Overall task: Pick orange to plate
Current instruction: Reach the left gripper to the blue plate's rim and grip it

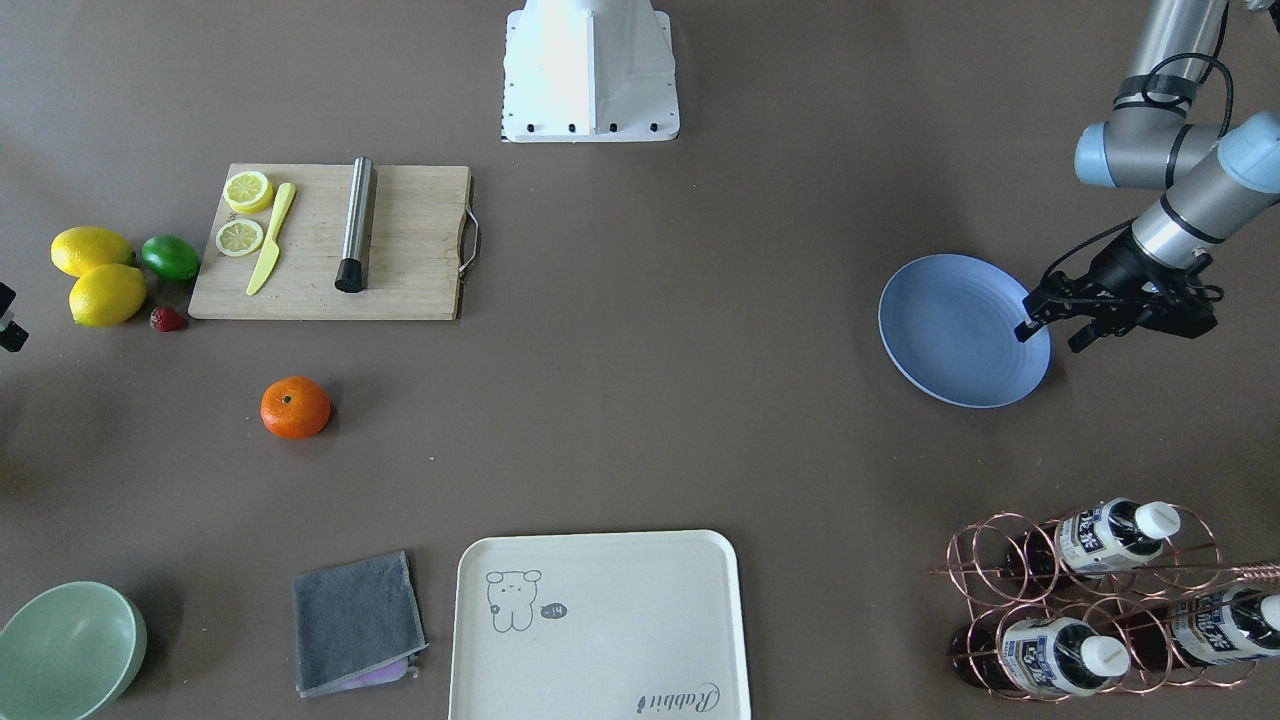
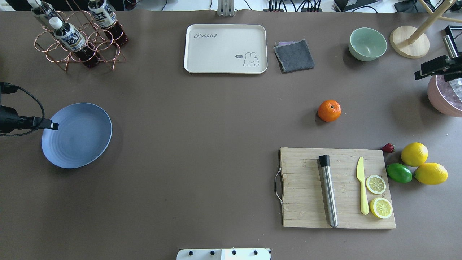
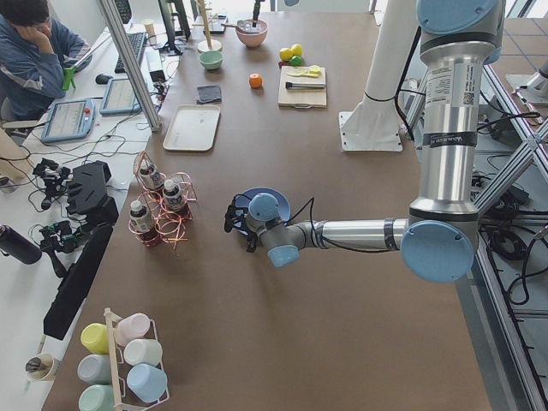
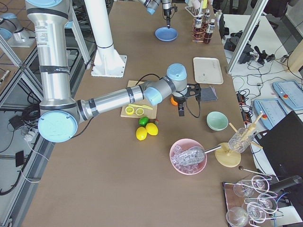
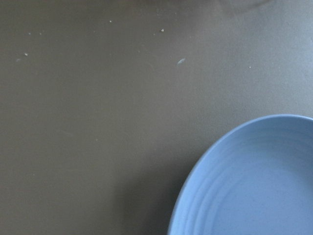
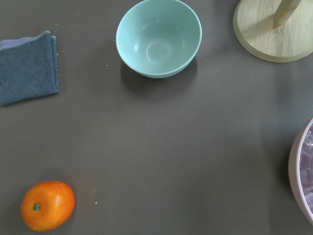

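The orange (image 1: 295, 407) (image 2: 329, 110) (image 6: 48, 205) rests alone on the brown table, ahead of the cutting board. The blue-lavender plate (image 1: 960, 330) (image 2: 77, 135) (image 5: 254, 186) lies far across the table and holds nothing. My left gripper (image 1: 1050, 337) hovers at the plate's outer rim, open and holding nothing. My right gripper (image 2: 420, 71) hangs high near the table's right end, beyond the orange; its fingers look open with nothing between them. In the right side view the right gripper (image 4: 180, 105) partly hides the orange.
A wooden cutting board (image 2: 306, 216) carries lemon slices, a yellow knife and a steel cylinder. Two lemons (image 2: 415, 154), a lime and a strawberry lie beside it. A cream tray (image 2: 225, 48), grey cloth (image 2: 294, 55), green bowl (image 2: 367, 44), pink bowl (image 2: 444, 97) and bottle rack (image 2: 77, 39) stand along the far side.
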Robot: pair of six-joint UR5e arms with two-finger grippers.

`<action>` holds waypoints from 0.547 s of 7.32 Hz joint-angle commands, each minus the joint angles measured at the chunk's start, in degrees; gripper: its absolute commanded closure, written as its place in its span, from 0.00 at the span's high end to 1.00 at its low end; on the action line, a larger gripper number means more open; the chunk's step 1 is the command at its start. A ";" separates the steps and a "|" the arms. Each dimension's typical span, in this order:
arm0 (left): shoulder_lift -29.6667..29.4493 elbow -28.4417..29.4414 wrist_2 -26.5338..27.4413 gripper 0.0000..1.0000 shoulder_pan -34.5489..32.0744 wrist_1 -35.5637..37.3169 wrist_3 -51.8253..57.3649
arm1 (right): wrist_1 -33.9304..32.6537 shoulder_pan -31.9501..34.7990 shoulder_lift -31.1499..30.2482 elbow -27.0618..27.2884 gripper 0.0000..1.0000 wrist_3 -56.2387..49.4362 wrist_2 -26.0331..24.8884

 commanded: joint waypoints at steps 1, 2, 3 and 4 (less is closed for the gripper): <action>0.01 0.20 0.04 0.64 1.13 -1.80 -0.11 | -0.02 -0.25 0.09 -0.09 0.99 0.01 -0.22; -0.08 0.28 -0.04 0.31 1.66 -1.80 -0.02 | -0.02 -0.33 0.17 -0.09 0.99 0.01 -0.40; -0.08 0.28 0.04 0.01 1.66 -1.80 -0.02 | -0.02 -0.34 0.18 -0.09 0.99 0.01 -0.48; 0.01 0.11 -0.04 0.00 1.66 -1.80 0.15 | -0.02 -0.34 0.09 -0.09 0.99 0.01 -0.49</action>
